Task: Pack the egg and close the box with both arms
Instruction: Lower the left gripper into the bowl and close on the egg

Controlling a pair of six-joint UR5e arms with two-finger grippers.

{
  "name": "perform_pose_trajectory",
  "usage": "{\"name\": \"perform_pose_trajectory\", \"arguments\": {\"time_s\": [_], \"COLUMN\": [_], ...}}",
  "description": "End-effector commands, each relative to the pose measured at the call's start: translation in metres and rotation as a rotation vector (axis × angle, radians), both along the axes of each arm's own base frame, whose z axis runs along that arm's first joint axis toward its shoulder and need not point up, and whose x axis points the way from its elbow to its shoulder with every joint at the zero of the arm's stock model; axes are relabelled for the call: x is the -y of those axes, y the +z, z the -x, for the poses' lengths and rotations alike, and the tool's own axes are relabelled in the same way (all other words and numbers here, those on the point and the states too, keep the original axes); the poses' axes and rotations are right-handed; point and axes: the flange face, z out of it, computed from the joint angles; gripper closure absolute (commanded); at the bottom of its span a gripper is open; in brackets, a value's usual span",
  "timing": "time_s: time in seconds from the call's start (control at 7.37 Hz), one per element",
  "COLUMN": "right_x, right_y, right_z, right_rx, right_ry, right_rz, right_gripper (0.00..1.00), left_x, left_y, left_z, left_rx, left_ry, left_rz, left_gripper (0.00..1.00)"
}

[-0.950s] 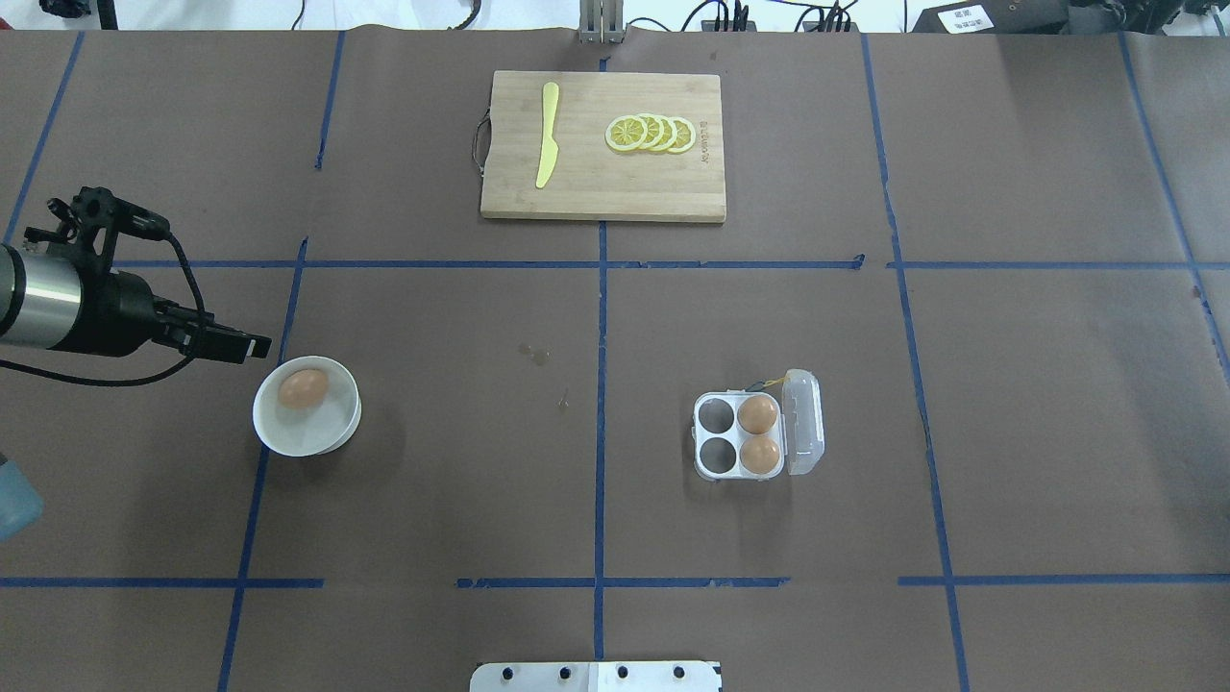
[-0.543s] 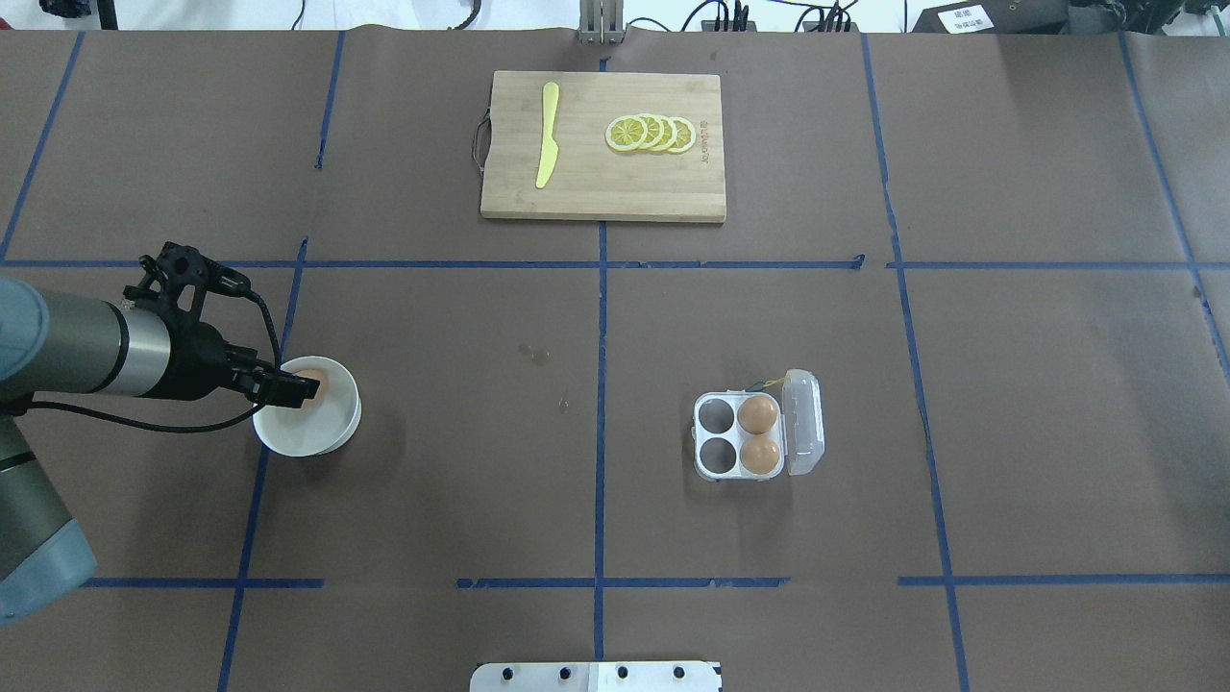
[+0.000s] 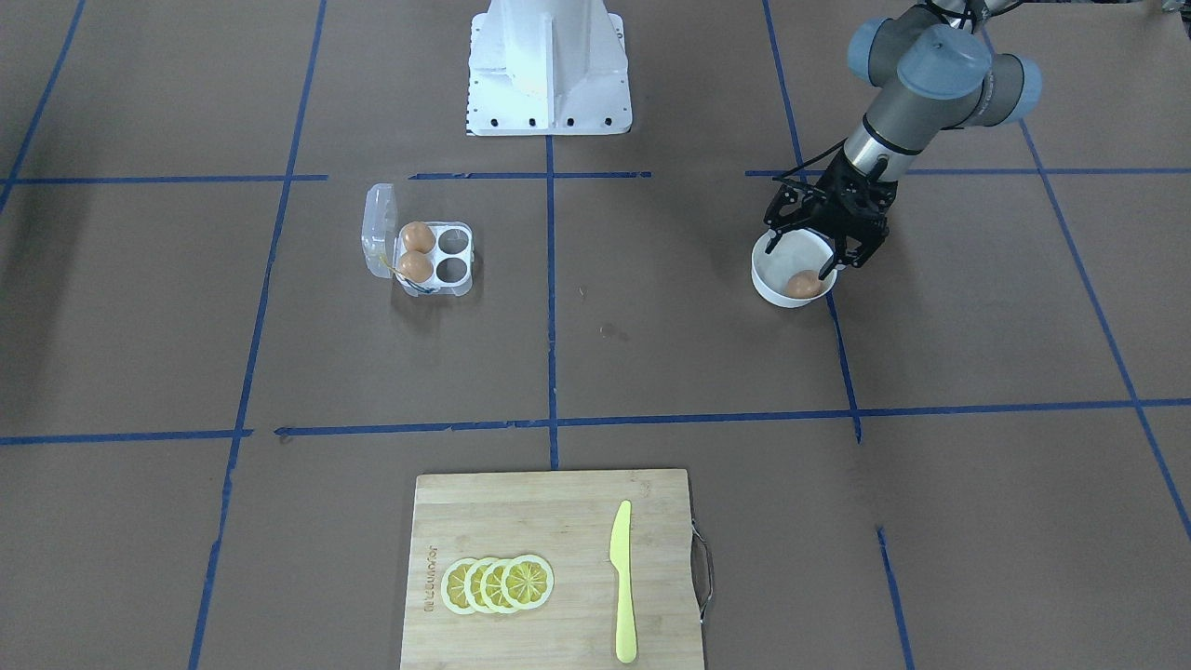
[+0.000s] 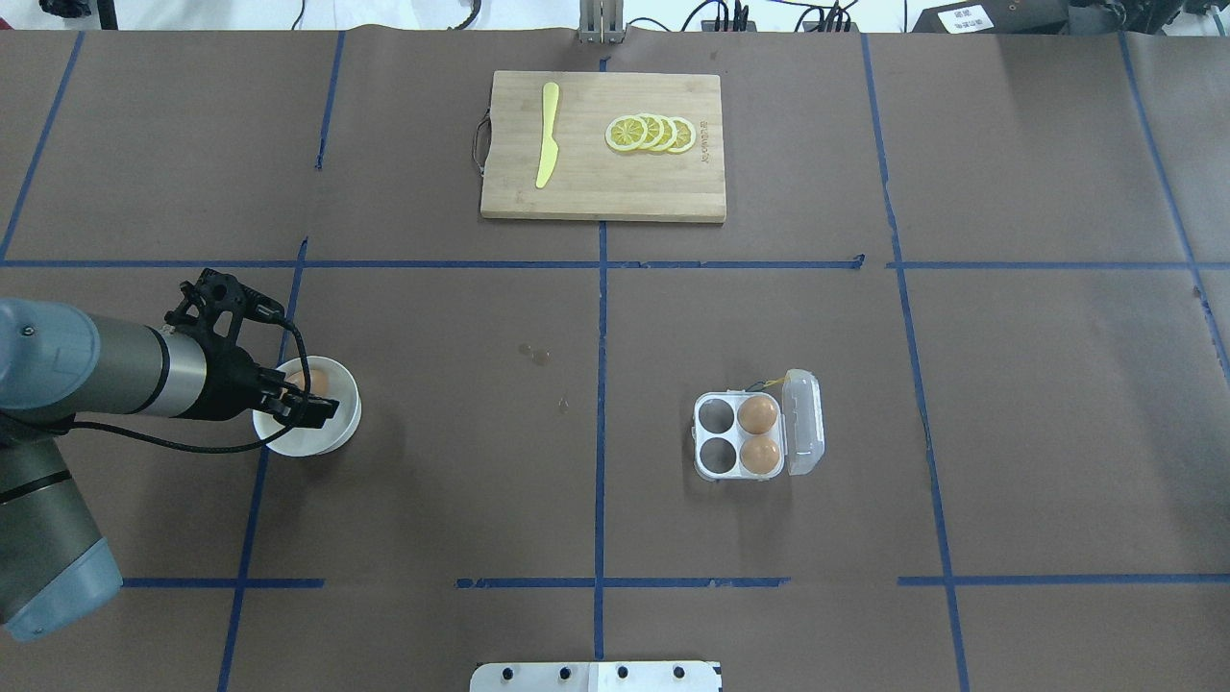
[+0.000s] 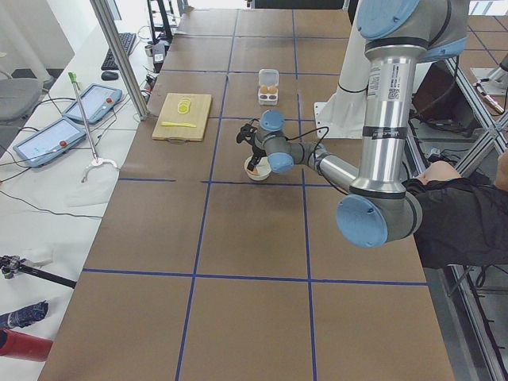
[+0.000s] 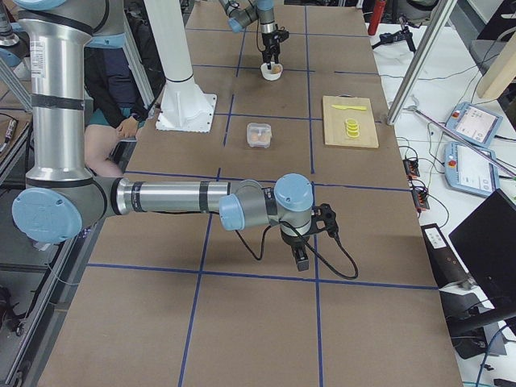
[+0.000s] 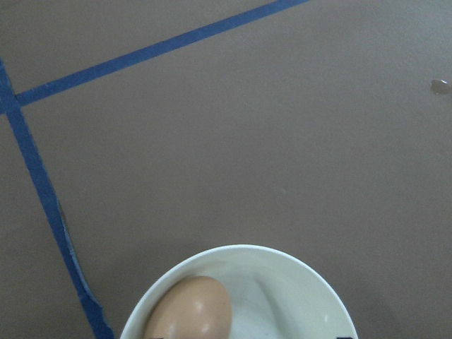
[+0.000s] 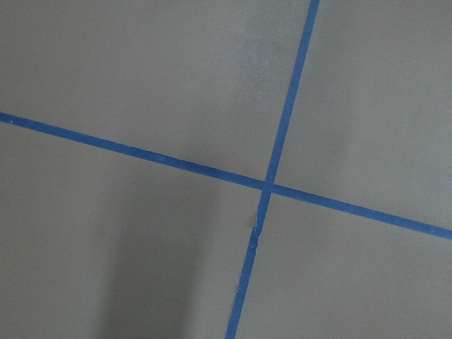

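Table [image 4: 1009, 432] covered in brown paper, divided into a grid by blue tape lines [image 4: 601, 384]. At its far edge in the overhead view, a bamboo cutting board [image 4: 596, 183] straddling the central line, metal handle [image 4: 478, 144] on its left short side. On the board: a yellow knife [image 4: 548, 135] lying crosswise at left; four overlapping lemon slices [image 4: 651, 134] in a row at right, apart from the knife. A round white bowl [image 4: 322, 437] on the table's left part, its edge on a tape line. Exterior left view: two tablets [image 5: 99, 98] on a side bench

Robot lab: tape-gridded table [image 4: 769, 317], teach pendants [image 5: 99, 101] alongside.
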Motion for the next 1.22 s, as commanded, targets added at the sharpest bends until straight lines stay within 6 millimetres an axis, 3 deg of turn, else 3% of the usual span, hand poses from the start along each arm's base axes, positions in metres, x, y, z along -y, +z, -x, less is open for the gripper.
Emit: {"name": "perform_pose_trajectory", "arguments": {"time_s": [0.0,0.41,1.09], "right_x": [0.000,0.000,-0.001], "right_y": [0.000,0.000,0.001], "right_z": [0.000,0.000,0.000], "right_rx": [0.000,0.000,0.000], "right_ry": [-0.001,0.001,0.001], "right_rz": [0.000,0.001,0.002], "right_gripper": [0.00,0.00,0.00], "left_x": [-0.002,0.001,0.001], "left_y": [-0.001,0.012,0.018], "left_z": [-0.003,-0.003,-0.008], "left_rx": [0.003,0.038,0.048], "left_ry": [0.016,0.047,0.053], "left_rz": [-0.018,-0.063,-0.057], "left_gripper": [0.15,0.15,0.17]}}
